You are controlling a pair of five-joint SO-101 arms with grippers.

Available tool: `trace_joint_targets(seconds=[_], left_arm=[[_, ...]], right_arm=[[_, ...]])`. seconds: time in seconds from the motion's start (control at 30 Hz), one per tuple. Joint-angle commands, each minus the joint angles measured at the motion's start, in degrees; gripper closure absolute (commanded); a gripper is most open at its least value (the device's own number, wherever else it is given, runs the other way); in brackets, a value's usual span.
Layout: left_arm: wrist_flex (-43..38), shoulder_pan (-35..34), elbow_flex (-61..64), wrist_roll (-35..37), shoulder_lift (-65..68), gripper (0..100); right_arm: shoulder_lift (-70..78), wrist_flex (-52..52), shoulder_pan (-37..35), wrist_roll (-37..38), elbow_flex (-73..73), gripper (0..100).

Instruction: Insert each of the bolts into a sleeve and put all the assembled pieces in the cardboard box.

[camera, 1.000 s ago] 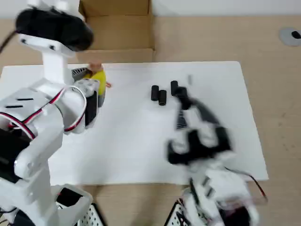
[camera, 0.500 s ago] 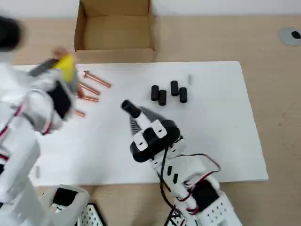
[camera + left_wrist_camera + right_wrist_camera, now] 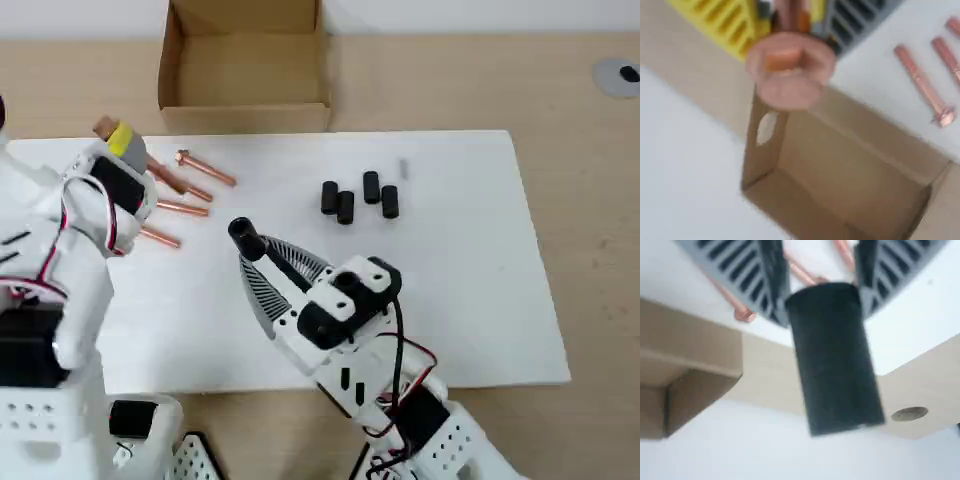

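My left gripper (image 3: 116, 142) is shut on a copper bolt (image 3: 104, 127) at the mat's left end, above several loose copper bolts (image 3: 184, 208). In the left wrist view the bolt's head (image 3: 790, 62) juts out between a yellow and a grey jaw, and the cardboard box (image 3: 840, 170) lies beyond it. My right gripper (image 3: 247, 243) is shut on a black sleeve (image 3: 242, 234) over the middle-left of the mat. The sleeve (image 3: 835, 360) points away from its grey jaws in the right wrist view. Several black sleeves (image 3: 345, 207) stand on the mat right of centre.
The open cardboard box (image 3: 245, 110) sits beyond the white mat's (image 3: 460, 290) far edge, left of centre. A grey disc (image 3: 617, 75) lies on the wooden table at the far right. Bare mat stretches to the right of the sleeves and along the near edge.
The right arm swung left across the mat with the sleeve, from beside the sleeve group to near the bolts. The left arm pulled back left with its bolt, uncovering the loose bolts.
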Motion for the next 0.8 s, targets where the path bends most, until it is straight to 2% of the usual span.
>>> trace_joint_targets(seconds=[0.0, 0.17, 0.3, 0.5, 0.67, 0.77], left_arm=[[-10.7, 4.8, 8.2, -0.4, -7.3, 99], [-23.5, 15.6, 17.3, -10.5, -13.9, 99], [-25.3, 21.5, 18.5, -17.6, -15.2, 99], [-25.0, 21.8, 16.6, -19.2, -13.8, 99], [-25.0, 18.5, 15.4, -23.3, -13.6, 99], [-22.2, 18.3, 15.7, -24.1, -13.6, 99]], right_arm=[[-7.5, -1.7, -0.7, -3.6, -0.2, 98.8], [-7.4, -1.6, -0.6, -4.0, -0.2, 98.8], [-7.5, -1.6, -0.6, -4.0, -0.2, 98.8], [-7.5, -1.6, -0.4, -4.0, -0.1, 98.8], [-7.5, -1.6, -0.4, -4.0, -0.1, 98.9], [-7.5, -1.6, -0.4, -4.0, -0.1, 98.9]])
